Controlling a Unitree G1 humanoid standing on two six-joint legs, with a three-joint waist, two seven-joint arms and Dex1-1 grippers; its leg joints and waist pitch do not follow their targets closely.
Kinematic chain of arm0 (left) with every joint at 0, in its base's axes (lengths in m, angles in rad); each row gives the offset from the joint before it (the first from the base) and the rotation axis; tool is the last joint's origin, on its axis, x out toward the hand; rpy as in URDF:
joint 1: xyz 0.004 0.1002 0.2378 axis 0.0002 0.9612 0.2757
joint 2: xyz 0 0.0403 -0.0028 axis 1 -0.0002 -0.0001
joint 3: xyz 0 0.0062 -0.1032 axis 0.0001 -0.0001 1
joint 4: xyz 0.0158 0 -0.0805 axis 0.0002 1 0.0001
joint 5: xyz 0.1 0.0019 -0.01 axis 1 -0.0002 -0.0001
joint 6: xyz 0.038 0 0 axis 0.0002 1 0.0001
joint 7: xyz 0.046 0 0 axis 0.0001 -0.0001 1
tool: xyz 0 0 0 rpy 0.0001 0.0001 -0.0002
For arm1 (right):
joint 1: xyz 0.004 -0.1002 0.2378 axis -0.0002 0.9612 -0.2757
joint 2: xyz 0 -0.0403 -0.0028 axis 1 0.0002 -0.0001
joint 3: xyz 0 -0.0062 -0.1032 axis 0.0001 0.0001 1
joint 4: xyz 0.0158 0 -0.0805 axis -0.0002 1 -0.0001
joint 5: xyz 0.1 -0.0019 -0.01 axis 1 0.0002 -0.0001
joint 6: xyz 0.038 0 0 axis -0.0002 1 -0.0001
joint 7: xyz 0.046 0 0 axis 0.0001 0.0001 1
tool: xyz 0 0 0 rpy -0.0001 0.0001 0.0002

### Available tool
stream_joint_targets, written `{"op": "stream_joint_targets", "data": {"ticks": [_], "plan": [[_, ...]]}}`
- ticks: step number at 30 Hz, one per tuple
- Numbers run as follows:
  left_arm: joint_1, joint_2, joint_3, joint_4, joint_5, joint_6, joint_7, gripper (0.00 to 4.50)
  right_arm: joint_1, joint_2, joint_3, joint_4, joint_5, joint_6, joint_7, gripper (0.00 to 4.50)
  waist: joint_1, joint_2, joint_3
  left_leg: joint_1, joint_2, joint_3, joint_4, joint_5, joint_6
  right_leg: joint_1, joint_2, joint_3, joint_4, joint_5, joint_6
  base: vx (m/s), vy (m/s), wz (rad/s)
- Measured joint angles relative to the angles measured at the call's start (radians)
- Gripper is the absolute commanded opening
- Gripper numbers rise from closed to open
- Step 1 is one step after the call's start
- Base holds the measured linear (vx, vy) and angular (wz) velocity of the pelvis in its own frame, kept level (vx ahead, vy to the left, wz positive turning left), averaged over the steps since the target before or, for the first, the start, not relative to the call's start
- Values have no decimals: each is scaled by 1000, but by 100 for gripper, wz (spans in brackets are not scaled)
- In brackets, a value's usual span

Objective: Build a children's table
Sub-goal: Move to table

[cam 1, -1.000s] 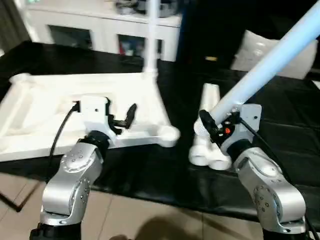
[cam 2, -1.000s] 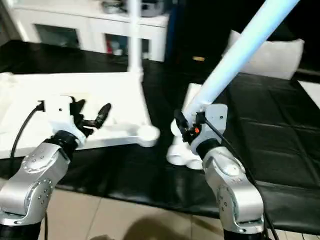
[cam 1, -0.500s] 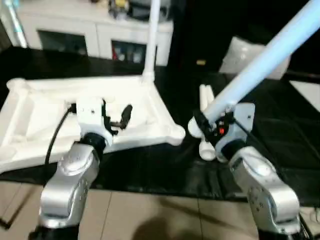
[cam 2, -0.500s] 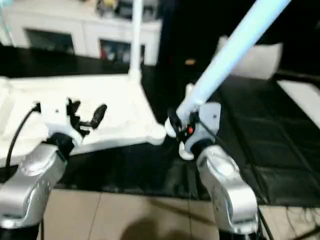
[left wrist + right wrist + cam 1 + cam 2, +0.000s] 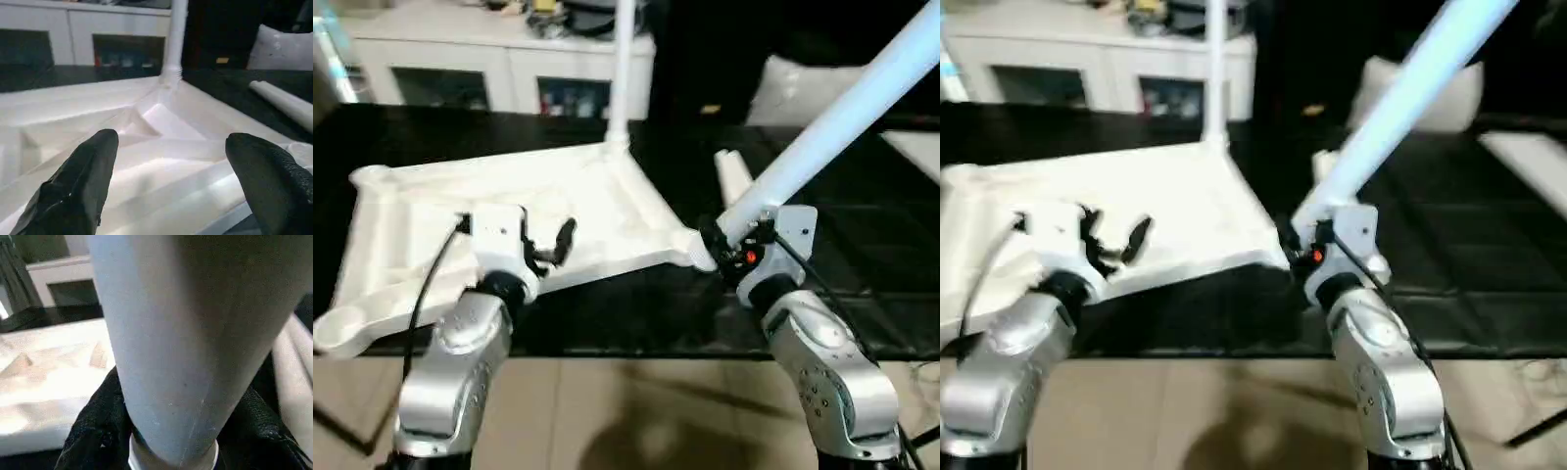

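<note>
The children's table top [image 5: 431,211] lies upside down on the black table, its ribbed underside up. One white leg [image 5: 621,69] stands upright in the far right corner socket. My right gripper [image 5: 729,235] is shut on another leg [image 5: 847,113], which tilts up and to the right. That leg's lower end sits right beside the near right corner socket [image 5: 688,247]. My left gripper [image 5: 548,245] hangs open over the top's near rail, holding nothing. In the left wrist view its fingers [image 5: 73,196] spread wide above the ribs [image 5: 151,117]. A spare leg [image 5: 734,174] lies behind the right gripper.
White cabinets with glass doors [image 5: 499,73] stand behind the black table [image 5: 871,284]. A pale cushion [image 5: 808,93] rests at the back right. The table's front edge runs just below both grippers, with tiled floor [image 5: 607,411] beneath.
The whole view has shifted and tilted. The held leg's lower end now stands closer to the near right corner socket. The left gripper stays open over the top.
</note>
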Motion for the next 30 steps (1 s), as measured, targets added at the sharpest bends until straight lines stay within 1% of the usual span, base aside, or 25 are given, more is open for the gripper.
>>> {"op": "stream_joint_targets", "data": {"ticks": [2, 4, 7, 10, 12, 13, 16, 17, 19, 21, 22, 23, 24, 25, 26, 27, 28, 29, 30], "plan": [[4, 10, 0, -2, 5, 0, -1, 398, 6, -2, 1, -2, 4, 5, 7, 190, 11, 3, 2, 0, 0, 1, -3, 3, -4, -1, 0, 0, -1, 7, -5, 0, 0, 0], [14, 9, 0, -12, 5, 0, -2, 398, 6, -10, 2, -5, 7, 15, 15, 190, 15, 5, 4, 0, 1, 1, -4, 3, -4, -2, 0, 0, -1, 7, -5, 0, 0, 0], [51, 10, -4, -41, 4, -9, -27, 398, 11, -32, 5, -16, 14, 33, 39, 190, 17, 4, 6, 0, 4, 3, -6, 3, -4, -3, 1, -1, -1, 7, -5, 0, 0, 0], [54, 7, -8, -59, 3, -12, -32, 398, 11, -51, 11, -25, 18, 44, 64, 190, 20, 2, 9, 1, 12, 6, -7, 3, -4, -3, 4, -3, -1, 5, -4, 0, 0, 0], [53, 9, -19, -67, 4, -17, -34, 398, 11, -65, 18, -24, 27, 48, 87, 190, 20, 0, 10, 4, 14, 9, -10, 3, -4, -1, 5, -4, -2, -5, 2, 0, 0, 0], [53, 8, -23, -68, 4, -17, -34, 398, 11, -67, 22, -24, 30, 49, 94, 190, 18, -1, 11, 8, 14, 10, -14, 3, -4, 2, 5, -4, -4, -7, 3, 52, -15, -2], [53, 8, -34, -73, 5, -17, -35, 398, 9, -75, 38, -24, 39, 57, 118, 190, 14, -4, 13, 31, 17, 12, -36, 2, -3, 28, 9, -7, -30, -13, 4, 72, -11, -1], [52, 7, -36, -77, 6, -17, -35, 398, 7, -79, 41, -24, 39, 59, 125, 190, 14, -3, 13, 39, 21, 12, -40, 2, -2, 40, 15, -8, -42, -14, 3, 91, -7, 0], [52, 8, -39, -83, 7, -16, -39, 398, 6, -81, 44, -24, 39, 61, 134, 190, 12, -1, 13, 50, 29, 12, -43, -1, 3, 55, 22, -11, -56, -16, 0, 115, -1, -4], [51, 8, -40, -86, 7, -16, -46, 398, 1, -82, 49, -24, 38, 61, 139, 190, 7, -3, 12, 62, 29, 12, -48, -7, 9, 65, 23, -11, -56, -25, -12, 140, -2, -3], [51, 8, -40, -86, 7, -16, -47, 398, 1, -83, 53, -24, 38, 61, 141, 190, 6, -3, 12, 69, 28, 13, -52, -10, 12, 67, 23, -11, -55, -31, -19, 161, -15, 2], [49, 9, -40, -87, 7, -16, -47, 398, 1, -84, 55, -23, 38, 61, 144, 190, 6, -3, 10, 73, 27, 14, -53, -15, 16, 73, 23, -10, -53, -41, -22, 161, -15, 2], [45, 8, -41, -87, 6, -16, -47, 398, 0, -86, 55, -23, 37, 61, 146, 190, 10, -3, 8, 71, 28, 15, -53, -20, 20, 73, 23, -10, -53, -47, -14, 155, -23, 1], [42, 6, -44, -87, 6, -16, -47, 398, 1, -89, 55, -23, 36, 61, 145, 190, 15, -3, 8, 64, 27, 16, -51, -23, 26, 76, 23, -9, -54, -52, -8, 99, -18, 4], [37, 3, -49, -87, 6, -16, -50, 398, 1, -97, 53, -22, 34, 61, 145, 190, 24, -1, 6, 59, 28, 14, -39, -37, 49, 80, 26, -6, -56, -59, -4, 99, -18, 4], [34, 3, -53, -87, 5, -16, -53, 398, 1, -101, 52, -21, 31, 60, 144, 190, 33, 2, 4, 52, 30, 7, -23, -45, 60, 84, 31, -6, -58, -64, -4, 101, 0, 3], [33, 2, -55, -87, 5, -16, -53, 398, 1, -105, 51, -21, 25, 60, 144, 190, 42, 6, 2, 51, 32, 0, -15, -54, 58, 88, 37, -7, -59, -68, -3, 165, 9, 5], [32, 4, -53, -87, 5, -15, -53, 398, 0, -104, 54, -21, 15, 55, 144, 190, 34, 8, 0, 66, 32, -14, -20, -67, 21, 73, 40, -11, -38, -78, -2, 165, 9, 5], [41, 5, -46, -86, 5, -16, -54, 398, -10, -100, 74, -15, 7, 54, 144, 190, 28, 2, -2, 74, 23, -16, -21, -68, 15, 34, 34, -8, 40, -82, -5, 231, -26, 2]]}}
